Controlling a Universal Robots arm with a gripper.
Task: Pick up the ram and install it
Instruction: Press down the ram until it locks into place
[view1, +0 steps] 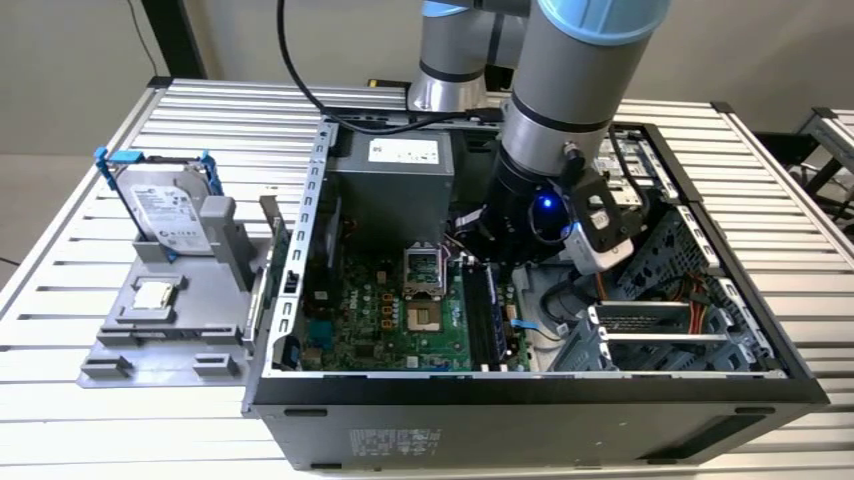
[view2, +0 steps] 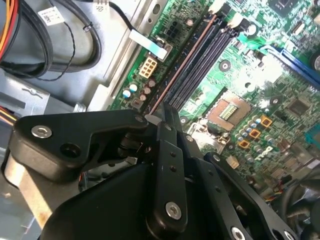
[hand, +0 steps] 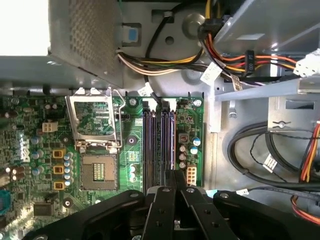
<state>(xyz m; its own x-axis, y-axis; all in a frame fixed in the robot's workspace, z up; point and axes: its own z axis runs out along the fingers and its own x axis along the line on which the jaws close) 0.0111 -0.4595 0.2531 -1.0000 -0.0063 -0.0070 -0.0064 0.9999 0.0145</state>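
Well, starting at the exterior view's left, a grey hard drive in a blue bracket (view1: 167, 210) stands on a grey plastic fixture (view1: 160, 340), and a small square silver processor chip (view1: 155, 293) lies just in front of it. Neither belongs to this step.

Next comes the open black computer case (view1: 534, 395) with its green motherboard (view1: 387, 320), then the row of long black memory slots (view1: 487, 315). The silver and blue robot arm (view1: 574, 110) reaches down over them.

In the second wrist view the black gripper (view2: 165, 112) has its fingers drawn together at the near end of the slots (view2: 200, 65). A thin brownish edge runs from the fingertips along the outermost slot. I take that to be the ram (view2: 182, 65), a narrow circuit-board stick seen from above, already lined up in its slot. Whether the fingers clamp it or only bear on it I cannot tell.

To seat it well, the stick should stay parallel to the slot, and the push should go straight down and evenly. A tilt could jam one end. The white end latches (view2: 235, 21) look like the sign of a full seat.
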